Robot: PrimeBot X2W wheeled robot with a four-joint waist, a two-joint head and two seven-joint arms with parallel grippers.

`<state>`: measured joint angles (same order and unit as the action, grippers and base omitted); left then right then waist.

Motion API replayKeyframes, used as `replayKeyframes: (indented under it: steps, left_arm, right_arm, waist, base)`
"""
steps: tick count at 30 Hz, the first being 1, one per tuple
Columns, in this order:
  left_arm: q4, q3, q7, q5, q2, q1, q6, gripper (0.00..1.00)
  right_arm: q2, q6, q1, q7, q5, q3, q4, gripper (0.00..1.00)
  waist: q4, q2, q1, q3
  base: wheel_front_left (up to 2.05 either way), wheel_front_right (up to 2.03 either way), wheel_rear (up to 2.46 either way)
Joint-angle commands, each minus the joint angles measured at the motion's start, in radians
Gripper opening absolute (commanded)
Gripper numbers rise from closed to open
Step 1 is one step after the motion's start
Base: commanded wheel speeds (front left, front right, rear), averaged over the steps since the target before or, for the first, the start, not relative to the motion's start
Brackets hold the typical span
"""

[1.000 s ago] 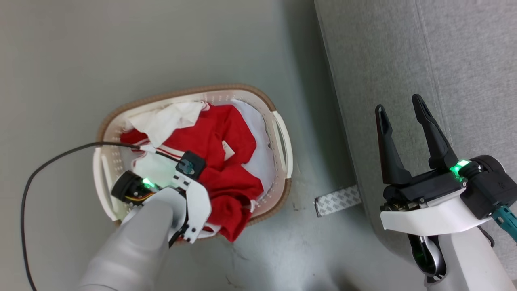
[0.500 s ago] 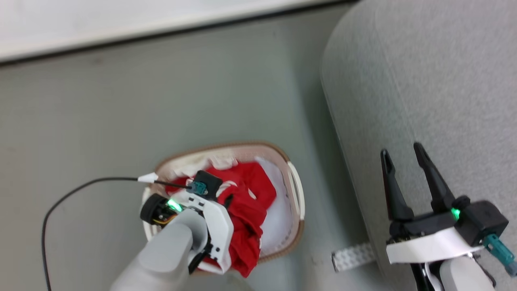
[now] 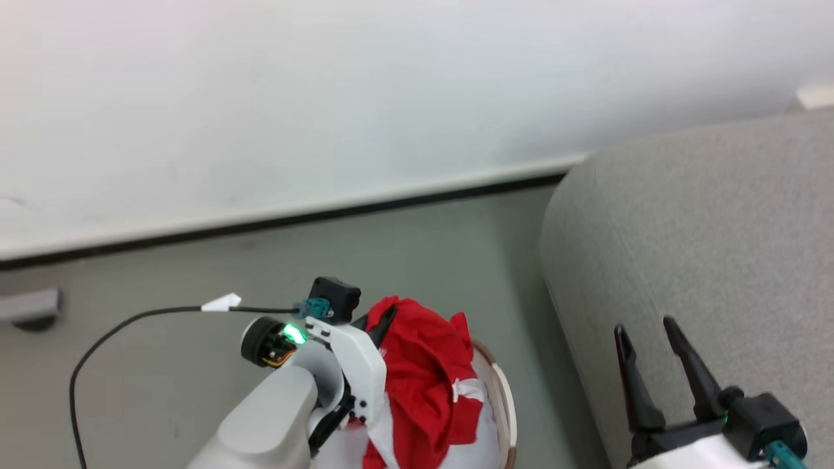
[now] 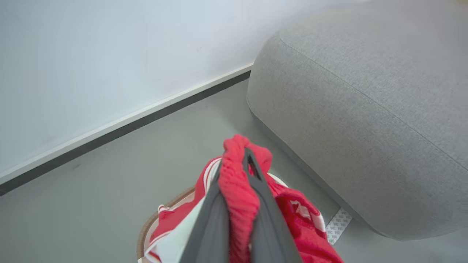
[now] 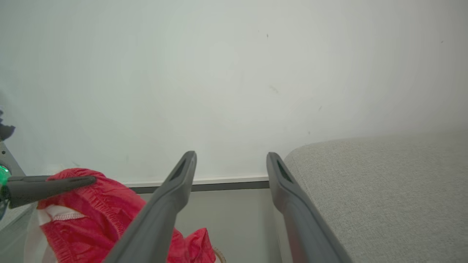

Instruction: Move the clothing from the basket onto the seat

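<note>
Left gripper (image 4: 236,164) is pinched tight on a bunched fold of the red clothing (image 3: 423,371). The cloth hangs from the fingers above the basket (image 3: 505,397), its tail draping down into it. The seat (image 3: 684,228) sits just to the right. Right gripper (image 3: 644,324) is spread wide and empty at the seat's near edge. It looks like soft, light, floppy stuff that should trail and may snag the rim. A thick gathered bunch is the likeliest hold.

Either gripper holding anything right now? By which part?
Left gripper is shut on the red clothing, pinching a bunched fold at its top. Right gripper is open, holding nothing.
</note>
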<state>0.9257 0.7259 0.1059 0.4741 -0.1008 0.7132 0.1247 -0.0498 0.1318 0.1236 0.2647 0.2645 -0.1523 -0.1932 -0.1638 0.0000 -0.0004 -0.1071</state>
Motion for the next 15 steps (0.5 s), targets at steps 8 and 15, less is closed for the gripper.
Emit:
replayKeyframes:
  steps: [8,15]
  left_arm:
    - [-0.218,-0.046,-0.049,0.040,-0.081,-0.007,-0.058,0.00]
    - [-0.402,-0.070,-0.134,0.047,-0.161,-0.020,-0.104,0.00]
  right_arm:
    - [-0.002,-0.002,-0.073,-0.001,-0.008,0.004,-0.011,1.00]
    - [-0.002,-0.002,-0.093,-0.001,-0.041,0.005,-0.013,1.00]
  waist:
    - [0.001,0.0000,0.0004,0.136]
    - [-0.016,0.0000,0.0004,0.153]
  base:
    - [0.00,0.00,0.00]
    - [0.00,0.00,0.00]
